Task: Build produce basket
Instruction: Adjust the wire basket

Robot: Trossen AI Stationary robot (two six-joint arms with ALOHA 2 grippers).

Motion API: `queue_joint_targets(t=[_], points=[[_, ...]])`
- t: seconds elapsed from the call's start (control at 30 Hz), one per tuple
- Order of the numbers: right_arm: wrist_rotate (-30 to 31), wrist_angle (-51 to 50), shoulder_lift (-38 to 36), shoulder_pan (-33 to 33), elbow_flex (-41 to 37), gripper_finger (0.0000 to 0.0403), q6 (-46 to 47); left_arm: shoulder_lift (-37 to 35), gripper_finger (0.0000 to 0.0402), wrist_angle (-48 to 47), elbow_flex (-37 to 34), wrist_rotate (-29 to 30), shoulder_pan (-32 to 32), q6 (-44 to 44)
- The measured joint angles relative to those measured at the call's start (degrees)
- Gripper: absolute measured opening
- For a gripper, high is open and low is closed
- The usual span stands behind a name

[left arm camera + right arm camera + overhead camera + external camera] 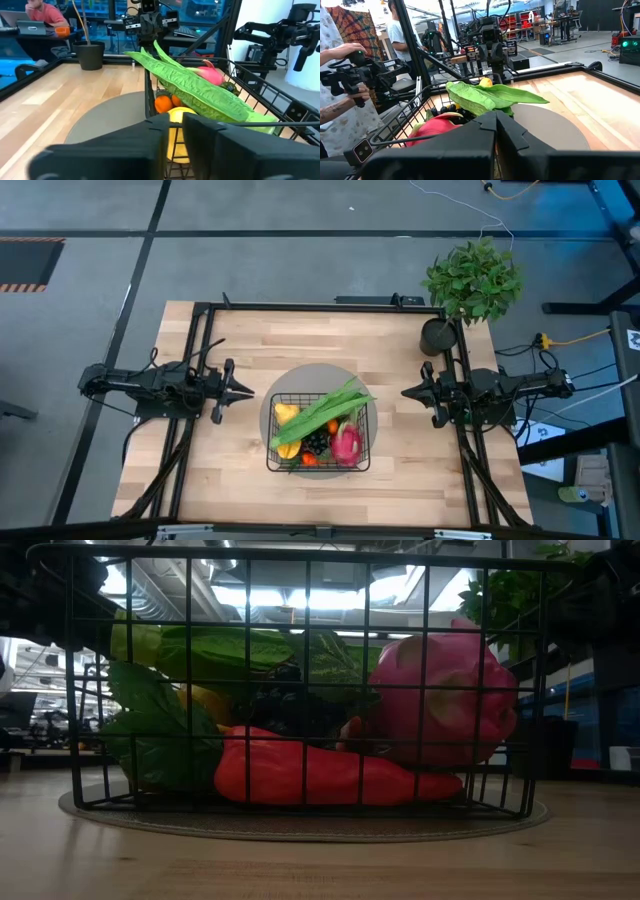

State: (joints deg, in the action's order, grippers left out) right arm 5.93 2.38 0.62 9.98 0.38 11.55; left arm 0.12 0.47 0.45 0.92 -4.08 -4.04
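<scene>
A: Which step is it now?

B: I judge the filling is finished. The basket [318, 432] stands on a grey mat [283, 383] at the table's middle, with the produce [322, 430] inside. The left gripper [248, 392] and the right gripper [407, 392] wait at each side, the left's fingers slightly apart and the right's together, holding nothing.

A: So what is next?

B: Probably nothing, or only a check that all pieces are in.

A: Do the views differ?

B: Yes. The low view shows a red piece [330, 775] at the bottom; from above, only part of it shows.
</scene>
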Motion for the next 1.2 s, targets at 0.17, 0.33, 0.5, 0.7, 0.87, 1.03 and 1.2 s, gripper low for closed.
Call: queue_joint_targets(t=[0.17,0.33,0.5,0.7,0.87,1.03,1.2], points=[[0.0,0.0,0.0,0.0,0.0,0.0005,0.0,0.0,0.0004,0.2,0.0,1.5,0.0,-0.4],[0.0,0.0,0.0,0.0,0.0,0.0005,0.0,0.0,0.0002,0.2,0.0,1.7,0.0,-0.4],[0.0,0.0,0.0,0.0,0.0,0.0005,0.0,0.0,0.0009,0.2,0.0,0.9,0.0,-2.1],[0.0,0.0,0.0,0.0,0.0,0.0005,0.0,0.0,0.0008,0.2,0.0,-1.0,-0.2,-7.0],[0.0,0.0,0.0,0.0,0.0,0.0005,0.0,0.0,0.0002,0.1,0.0,-0.6,-0.2,-7.9],[0.0,0.0,0.0,0.0,0.0,0.0005,0.0,0.0,0.0002,0.1,0.0,-0.5,-0.2,-7.8],[0.0,0.0,0.0,0.0,0.0,0.0005,0.0,0.0,0.0002,0.0,0.0,-0.5,-0.2,-1.6]])
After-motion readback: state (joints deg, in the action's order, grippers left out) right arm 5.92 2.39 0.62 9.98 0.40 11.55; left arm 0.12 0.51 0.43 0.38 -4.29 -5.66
